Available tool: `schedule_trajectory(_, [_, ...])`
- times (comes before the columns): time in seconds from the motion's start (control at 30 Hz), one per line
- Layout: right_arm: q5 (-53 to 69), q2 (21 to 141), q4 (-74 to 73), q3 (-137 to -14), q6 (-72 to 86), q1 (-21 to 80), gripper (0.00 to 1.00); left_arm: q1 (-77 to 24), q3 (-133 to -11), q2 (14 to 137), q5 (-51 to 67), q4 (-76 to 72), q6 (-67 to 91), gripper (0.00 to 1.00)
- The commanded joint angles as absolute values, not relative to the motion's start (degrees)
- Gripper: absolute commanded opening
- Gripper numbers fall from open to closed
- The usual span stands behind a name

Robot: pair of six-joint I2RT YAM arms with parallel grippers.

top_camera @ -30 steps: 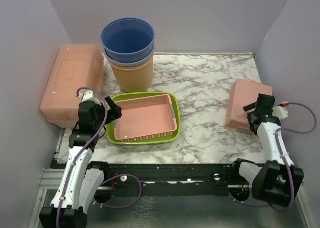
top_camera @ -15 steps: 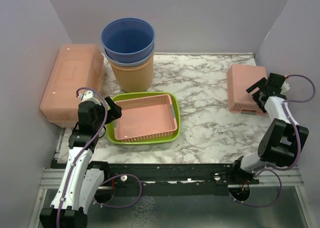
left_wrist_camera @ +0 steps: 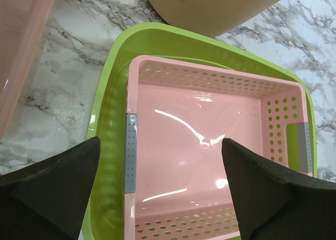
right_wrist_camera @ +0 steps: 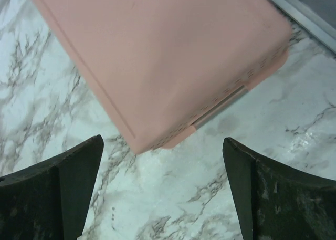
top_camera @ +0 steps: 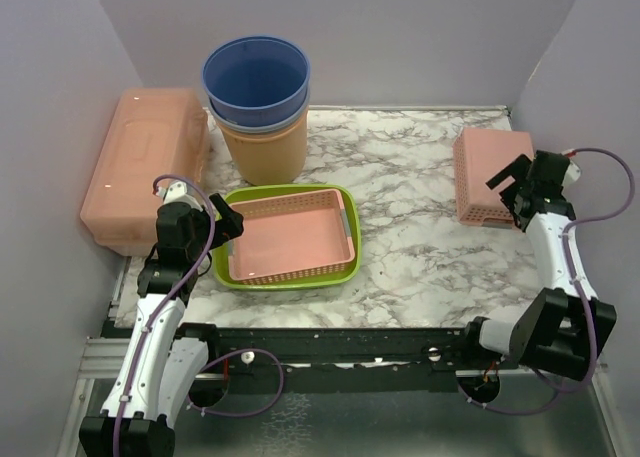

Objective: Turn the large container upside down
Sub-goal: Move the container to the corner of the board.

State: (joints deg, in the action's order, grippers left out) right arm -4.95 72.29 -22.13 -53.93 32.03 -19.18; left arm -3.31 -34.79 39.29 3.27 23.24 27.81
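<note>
A pink perforated basket (top_camera: 488,175) lies upside down on the marble table at the far right; it also shows in the right wrist view (right_wrist_camera: 157,56). My right gripper (top_camera: 520,189) is open and empty, just in front of the basket's near edge and apart from it (right_wrist_camera: 163,198). A large pink lidded box (top_camera: 145,162) stands upright at the far left. My left gripper (top_camera: 226,223) is open and empty above the left end of a second pink basket (left_wrist_camera: 210,145), which sits open side up in a green tray (left_wrist_camera: 107,108).
A blue bucket (top_camera: 257,77) is stacked in a tan bucket (top_camera: 265,147) at the back, behind the green tray (top_camera: 285,277). Grey walls close the sides and back. Bare marble (top_camera: 410,217) lies between the tray and the upside-down basket.
The upside-down pink basket has moved back along the right side with my right gripper. That gripper has since drawn slightly off it. The left arm has not moved.
</note>
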Motion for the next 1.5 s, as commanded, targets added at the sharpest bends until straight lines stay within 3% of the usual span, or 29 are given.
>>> schedule_trajectory(0.0, [-14.23,70.95,-26.32,-52.18,33.63,-12.99,0.99,-2.83,-34.44,40.08,4.69,22.56,27.20,0.99])
schedule_trajectory(0.2, [-15.76,77.32,-20.57,-51.67,35.73,-12.91,0.99,-2.90,-34.23,40.17,4.11,22.50,27.27,0.99])
schedule_trajectory(0.77, [-22.26,106.36,-16.76,-74.94,29.65,-12.91,1.00,-2.74,-34.27,41.62,1.75,22.66,27.43,0.99])
schedule_trajectory(1.47, [-18.92,113.81,-14.38,-83.53,26.69,-12.82,1.00,-2.81,-34.23,41.05,1.77,22.65,27.45,0.99])
